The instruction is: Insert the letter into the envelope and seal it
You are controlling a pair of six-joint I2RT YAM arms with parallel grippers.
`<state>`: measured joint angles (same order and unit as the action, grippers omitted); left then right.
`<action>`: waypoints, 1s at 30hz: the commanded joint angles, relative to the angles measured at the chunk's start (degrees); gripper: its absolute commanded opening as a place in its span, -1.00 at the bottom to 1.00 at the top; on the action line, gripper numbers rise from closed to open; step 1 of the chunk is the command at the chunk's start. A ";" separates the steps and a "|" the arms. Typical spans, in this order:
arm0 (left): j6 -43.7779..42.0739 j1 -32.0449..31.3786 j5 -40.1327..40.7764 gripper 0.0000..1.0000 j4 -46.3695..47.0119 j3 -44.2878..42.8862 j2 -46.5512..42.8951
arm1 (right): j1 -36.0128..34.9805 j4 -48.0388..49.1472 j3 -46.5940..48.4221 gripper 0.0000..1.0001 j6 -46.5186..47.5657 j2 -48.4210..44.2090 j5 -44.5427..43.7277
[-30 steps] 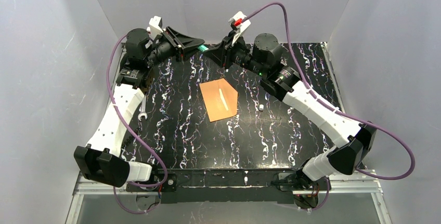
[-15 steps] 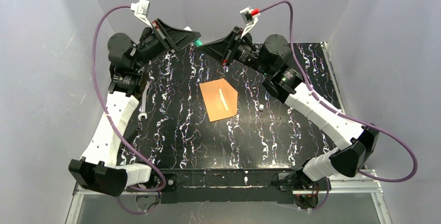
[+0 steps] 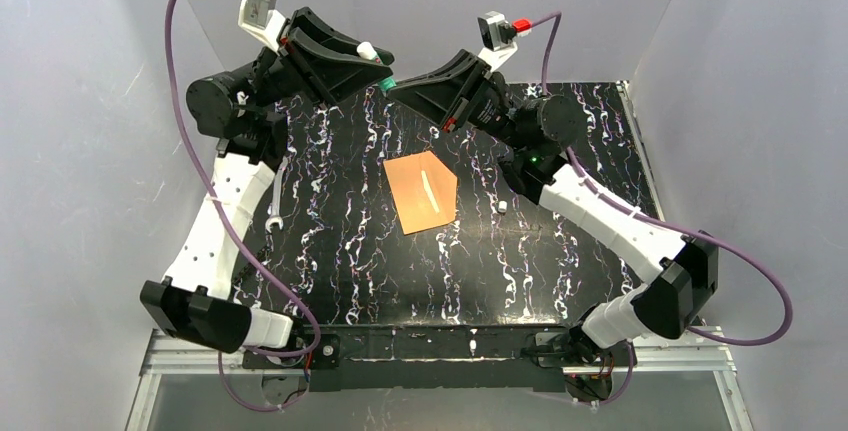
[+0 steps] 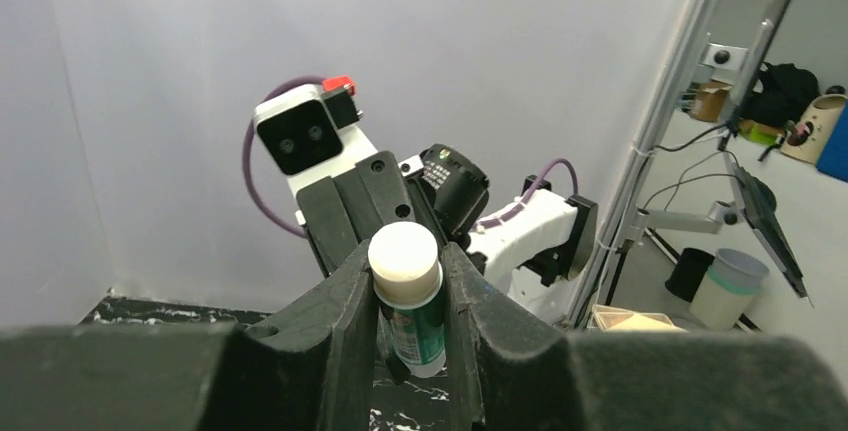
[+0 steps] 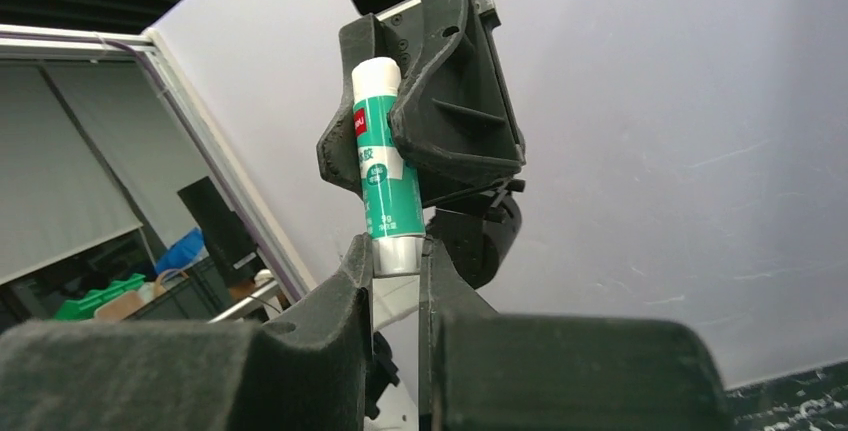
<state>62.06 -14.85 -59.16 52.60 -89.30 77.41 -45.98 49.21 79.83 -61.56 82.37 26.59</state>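
Both arms have swung up higher than a second ago, wrists tipped back, and the glue stick [image 5: 385, 176] went up with them, over the table's 12 o'clock edge. The left gripper [image 4: 406, 269] is clamped tight around the stick near one white end. The right gripper [image 5: 394, 256] has its narrow jaws pinching the other white end. The envelope [image 3: 425, 194] hasn't budged. It's flat on the black marbled table [image 3: 340, 251], a touch toward 12 from centre, pale strip facing up. A wrench [image 3: 277, 219] sits out at 9 o'clock, well apart from it.
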 commanded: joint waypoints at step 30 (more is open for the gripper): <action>13.92 1.24 23.99 -1.00 -26.15 8.40 -5.98 | -0.39 -41.59 7.62 0.97 51.28 -12.15 -20.17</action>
<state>68.49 -13.74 -40.82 32.53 -81.82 73.08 -46.19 20.18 84.64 -24.16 65.04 7.38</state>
